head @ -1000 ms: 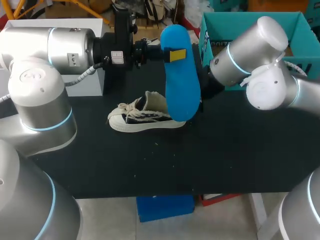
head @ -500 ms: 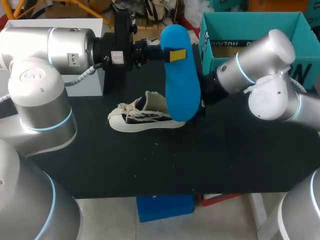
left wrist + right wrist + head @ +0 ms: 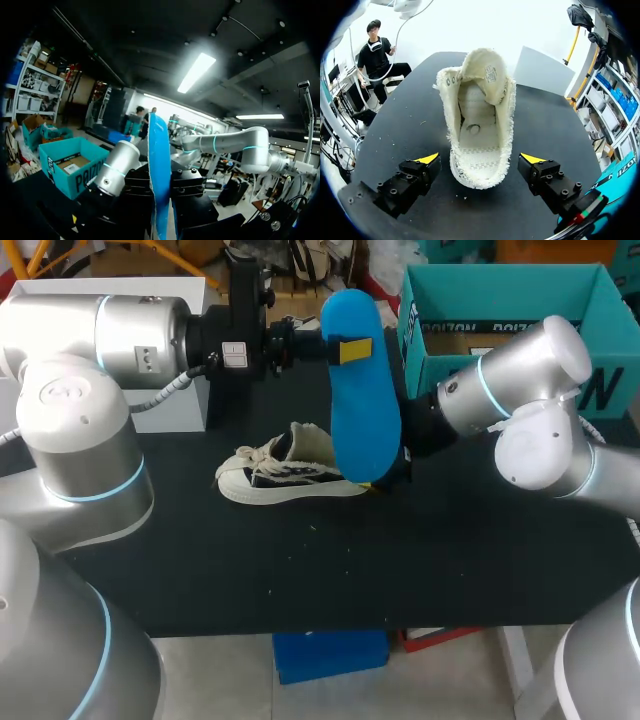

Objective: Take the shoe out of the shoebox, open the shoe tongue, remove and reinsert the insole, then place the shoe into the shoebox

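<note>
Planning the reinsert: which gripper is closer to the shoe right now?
Right. The right gripper sits open at the shoe's heel, a finger on each side, not touching. The left gripper holds the blue insole higher up, over the shoe.

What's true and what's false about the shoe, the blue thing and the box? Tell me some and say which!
1. The blue insole is inside the shoe. False: the left gripper holds it up in the air, its fingers shut on it.
2. The shoe stands on the black table, outside the teal shoebox. True.
3. The right gripper is squeezing the shoe. False: its fingers are open, one at each side of the heel, not touching it.
4. The tongue is pulled back, so you can see down into the shoe. True.
</note>
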Available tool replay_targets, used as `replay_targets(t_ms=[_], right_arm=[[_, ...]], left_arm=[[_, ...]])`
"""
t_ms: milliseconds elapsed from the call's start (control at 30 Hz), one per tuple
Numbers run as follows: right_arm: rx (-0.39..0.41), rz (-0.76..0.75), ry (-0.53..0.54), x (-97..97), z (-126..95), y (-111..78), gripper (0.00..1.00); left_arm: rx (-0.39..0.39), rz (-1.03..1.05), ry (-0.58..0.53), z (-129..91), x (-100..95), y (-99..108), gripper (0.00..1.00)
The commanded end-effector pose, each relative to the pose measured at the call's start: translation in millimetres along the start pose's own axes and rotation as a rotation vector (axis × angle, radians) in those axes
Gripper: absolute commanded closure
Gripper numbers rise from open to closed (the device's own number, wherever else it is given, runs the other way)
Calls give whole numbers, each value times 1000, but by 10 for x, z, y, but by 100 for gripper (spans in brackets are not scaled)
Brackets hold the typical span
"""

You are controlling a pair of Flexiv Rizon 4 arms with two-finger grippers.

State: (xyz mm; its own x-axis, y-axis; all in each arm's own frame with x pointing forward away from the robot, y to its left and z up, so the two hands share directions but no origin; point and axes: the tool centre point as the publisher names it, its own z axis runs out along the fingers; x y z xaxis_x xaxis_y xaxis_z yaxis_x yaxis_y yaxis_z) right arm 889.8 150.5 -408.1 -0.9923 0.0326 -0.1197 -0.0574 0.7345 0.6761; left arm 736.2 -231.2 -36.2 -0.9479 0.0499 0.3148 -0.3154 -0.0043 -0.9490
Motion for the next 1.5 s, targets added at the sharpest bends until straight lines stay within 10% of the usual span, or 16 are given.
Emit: replay_targets(t_ms=[33, 600, 1500], right_arm=[[-9, 2, 1, -7, 45, -20, 0], [152, -26, 65, -205, -200, 57, 0], [645, -113, 195, -473, -110, 660, 0]], left_arm=[[2, 1, -4, 23, -2, 11, 100], [2, 1, -4, 23, -2, 11, 100], [2, 1, -4, 23, -2, 11, 100]])
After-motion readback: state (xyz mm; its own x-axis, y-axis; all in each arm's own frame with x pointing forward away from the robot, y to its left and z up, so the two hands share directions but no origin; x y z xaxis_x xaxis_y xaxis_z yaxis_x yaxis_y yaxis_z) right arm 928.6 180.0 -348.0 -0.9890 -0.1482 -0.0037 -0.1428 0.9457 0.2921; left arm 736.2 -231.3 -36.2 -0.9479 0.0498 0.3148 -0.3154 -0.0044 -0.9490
